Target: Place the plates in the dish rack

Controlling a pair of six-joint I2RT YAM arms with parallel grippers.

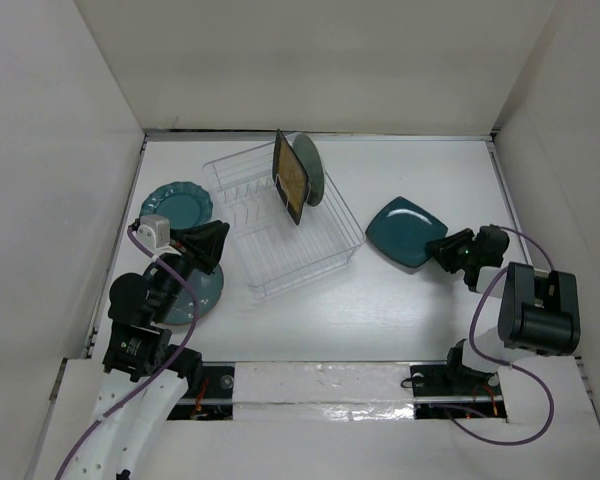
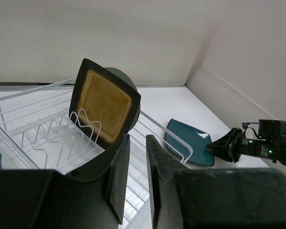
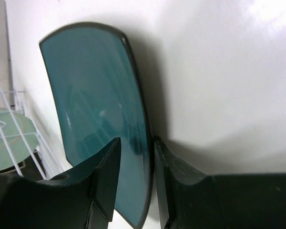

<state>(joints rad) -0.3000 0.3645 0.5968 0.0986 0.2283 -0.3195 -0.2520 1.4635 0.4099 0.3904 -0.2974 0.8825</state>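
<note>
Pickup step: dark teal plate (image 3: 95,95) rim sits between right gripper (image 3: 137,148) fingers (clamping unconfirmed). Next: close, lift toward dish rack (image 1: 280,255). Left gripper (image 2: 138,143) parted, empty.

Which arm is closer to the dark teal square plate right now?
Right. The right tool straddles the rim of the plate; the left tool is on the other side of the rack.

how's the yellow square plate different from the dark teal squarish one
Colour: the yellow plate is mustard with a dark rim; the dark teal plate is one colour all over.
Pose: the yellow plate stands upright in the dish rack; the dark teal plate lies on the table.
Contact: the right gripper straddles the dark teal plate's rim; no gripper is at the yellow plate.
Both are squarish with rounded corners.
</note>
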